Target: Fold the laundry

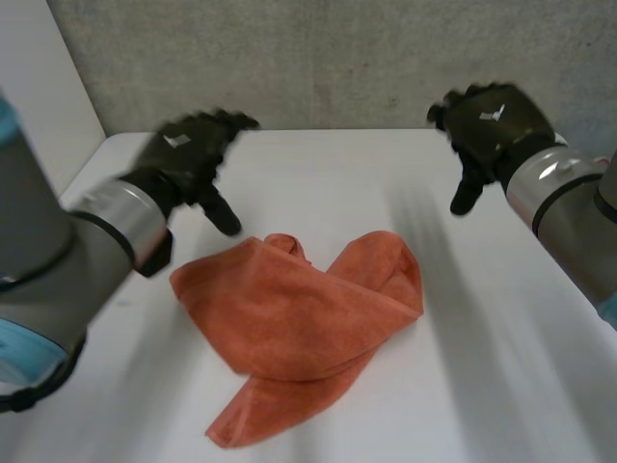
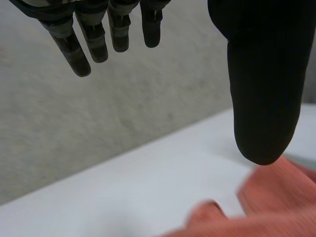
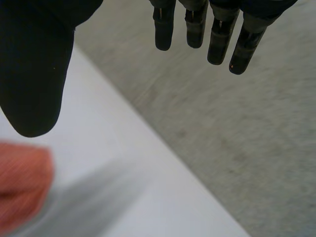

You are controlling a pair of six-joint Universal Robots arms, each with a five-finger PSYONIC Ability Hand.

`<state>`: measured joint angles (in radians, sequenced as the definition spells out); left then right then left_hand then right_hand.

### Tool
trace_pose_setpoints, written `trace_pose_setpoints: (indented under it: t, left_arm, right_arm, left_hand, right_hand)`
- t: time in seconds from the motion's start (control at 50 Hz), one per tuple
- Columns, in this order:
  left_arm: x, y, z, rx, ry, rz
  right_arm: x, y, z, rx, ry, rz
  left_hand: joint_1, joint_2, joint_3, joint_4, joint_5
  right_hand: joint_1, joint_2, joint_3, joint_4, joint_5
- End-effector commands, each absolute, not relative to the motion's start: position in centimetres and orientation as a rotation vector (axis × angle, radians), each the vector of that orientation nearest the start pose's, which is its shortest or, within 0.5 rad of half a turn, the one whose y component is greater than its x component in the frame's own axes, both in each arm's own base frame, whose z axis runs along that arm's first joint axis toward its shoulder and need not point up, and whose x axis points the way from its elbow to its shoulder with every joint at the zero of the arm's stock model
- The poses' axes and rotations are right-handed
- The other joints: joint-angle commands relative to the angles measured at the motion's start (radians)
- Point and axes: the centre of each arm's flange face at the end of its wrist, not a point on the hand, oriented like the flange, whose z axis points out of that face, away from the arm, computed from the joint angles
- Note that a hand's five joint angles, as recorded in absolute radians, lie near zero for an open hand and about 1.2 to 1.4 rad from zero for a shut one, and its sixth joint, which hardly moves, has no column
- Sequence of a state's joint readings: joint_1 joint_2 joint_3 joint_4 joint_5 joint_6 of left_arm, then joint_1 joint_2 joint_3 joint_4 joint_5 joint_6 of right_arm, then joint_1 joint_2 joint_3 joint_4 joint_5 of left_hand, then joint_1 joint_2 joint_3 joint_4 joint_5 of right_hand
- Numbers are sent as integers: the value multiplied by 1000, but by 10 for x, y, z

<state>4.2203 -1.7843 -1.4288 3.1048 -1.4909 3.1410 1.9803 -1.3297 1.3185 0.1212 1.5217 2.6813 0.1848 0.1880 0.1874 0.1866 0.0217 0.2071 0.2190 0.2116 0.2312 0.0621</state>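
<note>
We see an orange cloth (image 1: 299, 318) lying crumpled, partly folded over itself, mid-table (image 1: 511, 367). Our left hand (image 1: 188, 154) hovers near its far left edge and our right hand (image 1: 492, 125) well off to its right. Both hands are empty, fingers straight and spread away from the thumb. Each hand's back bears a white label (image 1: 176, 141), too small to read.

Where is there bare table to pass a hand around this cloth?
Bare table lies right of the orange cloth, and beyond it between the left hand and right hand. Tightest: the cloth's left edge, beside the left arm.
</note>
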Motion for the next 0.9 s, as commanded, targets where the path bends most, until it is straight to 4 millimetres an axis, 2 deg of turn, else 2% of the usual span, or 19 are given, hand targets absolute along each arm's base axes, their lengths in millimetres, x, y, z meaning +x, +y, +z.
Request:
trace_pose_setpoints:
  t: [0.02, 0.16, 0.2, 0.32, 0.48, 0.52, 0.54, 0.58, 0.62, 0.64, 0.68, 0.7, 0.74, 0.76, 0.78, 0.8, 0.84, 0.86, 0.9]
  left_arm:
    - [-323, -214, 221, 1164, 2550, -2046]
    - [-335, -211, 175, 1366, 2505, -1861]
    - [-339, -215, 161, 1419, 2475, -1814]
    - [-341, -218, 147, 1456, 2454, -1772]
    - [-346, -227, 145, 1429, 2407, -1855]
    - [-350, -235, 149, 1397, 2353, -1948]
    - [-350, -235, 149, 1396, 2353, -1948]
    - [-353, -241, 154, 1376, 2306, -2018]
    - [-361, -259, 175, 1302, 2151, -2197]
    - [-361, -259, 175, 1302, 2150, -2198]
    - [-369, -281, 217, 1167, 1890, -2418]
    - [-369, -281, 218, 1166, 1889, -2419]
    - [-366, -302, 287, 917, 1534, -2650]
    - [-366, -302, 288, 915, 1532, -2651]
    - [-360, -309, 324, 781, 1347, -2745]
    - [-360, -309, 324, 779, 1345, -2746]
    - [-346, -310, 382, 546, 1015, -2892]
    - [-346, -310, 382, 545, 1013, -2893]
    - [-336, -301, 416, 413, 815, -2969]
  right_arm:
    - [264, -251, 259, -1304, 2159, -1814]
    - [262, -236, 218, -1347, 2152, -1579]
    - [259, -235, 194, -1321, 2160, -1496]
    - [260, -239, 164, -1200, 2170, -1442]
    - [269, -255, 133, -998, 2172, -1421]
    - [273, -265, 129, -990, 2166, -1441]
    - [273, -265, 129, -990, 2166, -1441]
    - [279, -285, 141, -967, 2123, -1529]
    - [284, -297, 154, -958, 2084, -1611]
    - [284, -297, 155, -958, 2083, -1612]
    - [296, -320, 196, -915, 1969, -1852]
    - [296, -320, 197, -915, 1968, -1854]
    - [312, -333, 257, -799, 1780, -2157]
    - [312, -333, 257, -798, 1779, -2159]
    - [314, -335, 292, -717, 1648, -2308]
    - [314, -335, 292, -716, 1647, -2309]
    - [311, -332, 354, -550, 1364, -2551]
    - [311, -332, 355, -549, 1362, -2552]
    - [309, -323, 389, -472, 1155, -2672]
  left_hand:
    - [52, 49, 50, 50, 41]
    - [55, 52, 53, 53, 44]
    - [218, 215, 216, 217, 207]
    - [363, 360, 361, 362, 352]
    - [898, 895, 895, 896, 886]
    - [1207, 1204, 1204, 1205, 1195]
    - [1209, 1206, 1206, 1207, 1198]
    - [1211, 1208, 1209, 1210, 1200]
    - [1211, 1208, 1209, 1210, 1200]
    - [1211, 1208, 1209, 1210, 1200]
    - [1211, 1208, 1209, 1210, 1200]
    - [1211, 1208, 1209, 1210, 1200]
    - [1211, 1208, 1209, 1210, 1200]
    - [1211, 1208, 1209, 1210, 1200]
    - [1211, 1208, 1209, 1210, 1200]
    - [1211, 1208, 1209, 1210, 1200]
    - [1211, 1208, 1209, 1210, 1200]
    - [1211, 1208, 1209, 1210, 1200]
    - [1211, 1208, 1209, 1210, 1200]
  right_hand:
    - [-33, -44, -37, -57, -62]
    - [-33, -44, -37, -57, -62]
    - [-33, -44, -37, -57, -62]
    - [28, 16, 23, 3, -2]
    - [483, 471, 478, 459, 453]
    - [847, 835, 843, 823, 818]
    - [850, 838, 845, 826, 820]
    - [1188, 1176, 1184, 1164, 1159]
    - [1189, 1177, 1185, 1165, 1160]
    - [1189, 1177, 1185, 1165, 1160]
    - [1189, 1177, 1185, 1165, 1160]
    - [1189, 1177, 1185, 1165, 1160]
    - [1189, 1177, 1185, 1165, 1160]
    - [1189, 1177, 1185, 1165, 1160]
    - [1189, 1177, 1185, 1165, 1160]
    - [1189, 1177, 1185, 1165, 1160]
    - [1189, 1177, 1185, 1165, 1160]
    - [1189, 1177, 1185, 1165, 1160]
    - [1189, 1177, 1185, 1165, 1160]
